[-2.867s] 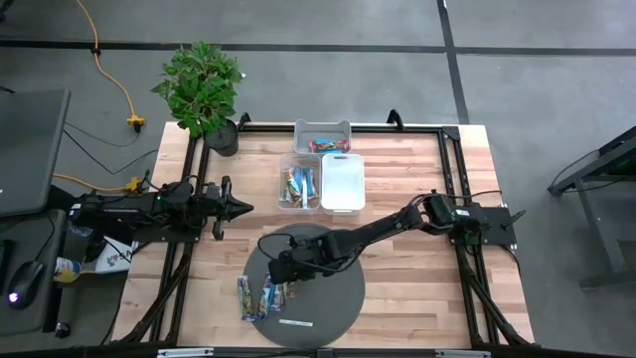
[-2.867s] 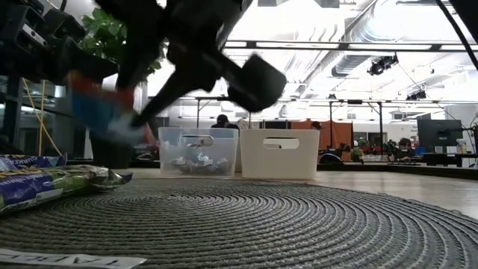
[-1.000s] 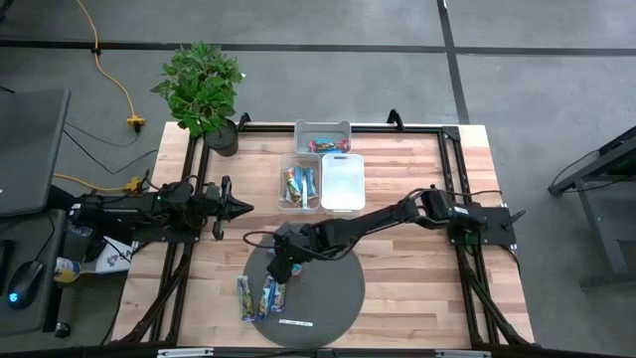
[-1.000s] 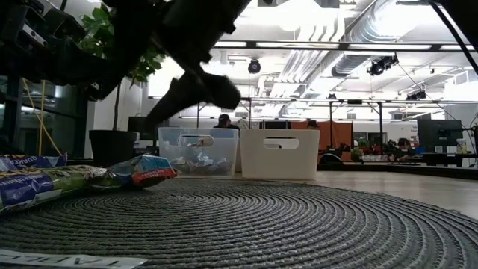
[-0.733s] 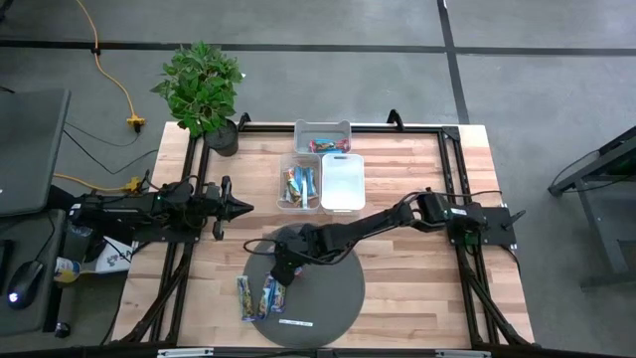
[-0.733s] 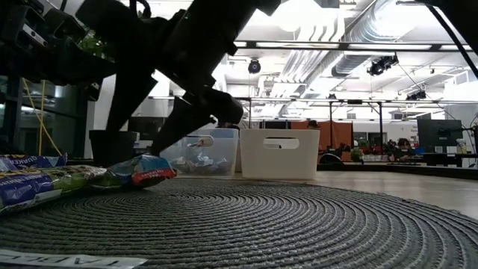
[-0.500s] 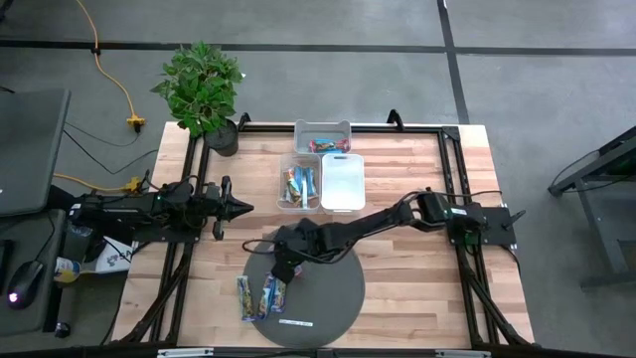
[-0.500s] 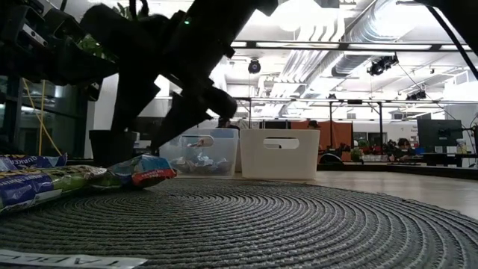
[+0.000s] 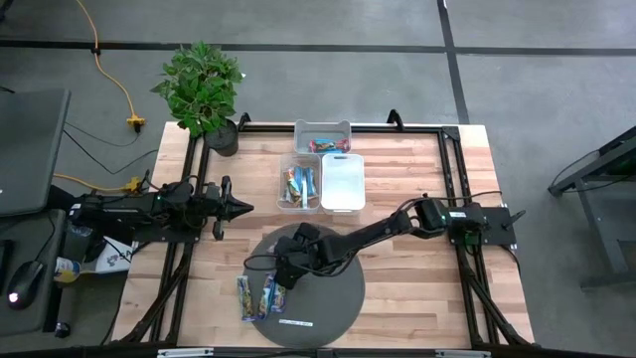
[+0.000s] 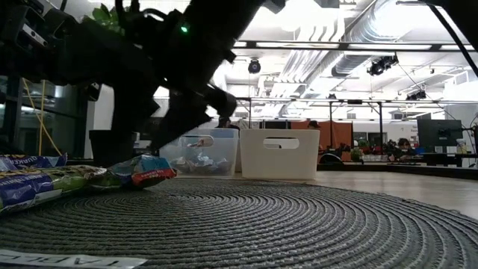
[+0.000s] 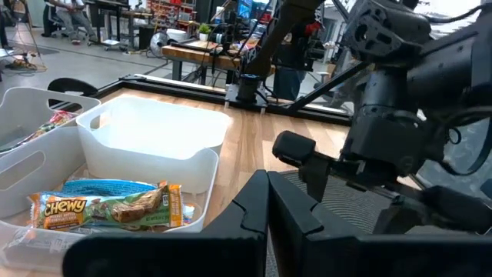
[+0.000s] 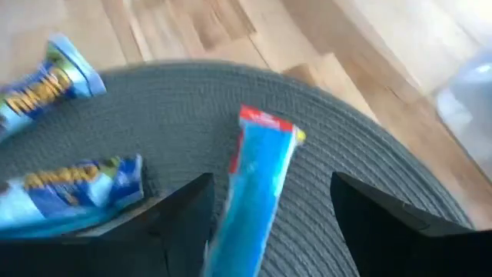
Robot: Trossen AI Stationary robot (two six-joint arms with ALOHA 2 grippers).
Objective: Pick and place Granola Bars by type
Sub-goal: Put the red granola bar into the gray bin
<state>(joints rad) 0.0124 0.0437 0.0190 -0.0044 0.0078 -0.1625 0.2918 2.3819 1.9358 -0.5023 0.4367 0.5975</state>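
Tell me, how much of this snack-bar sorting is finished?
Partly done. Some bars already lie in the clear bin and the small bin behind it; the white bin looks empty. Right now the right gripper, fingers open, hovers over a blue bar on the round mat. Three more bars wait there. The left gripper idles, shut.

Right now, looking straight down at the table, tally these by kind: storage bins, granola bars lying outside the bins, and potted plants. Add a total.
Bins: 3
Granola bars outside the bins: 4
Potted plants: 1
Total: 8
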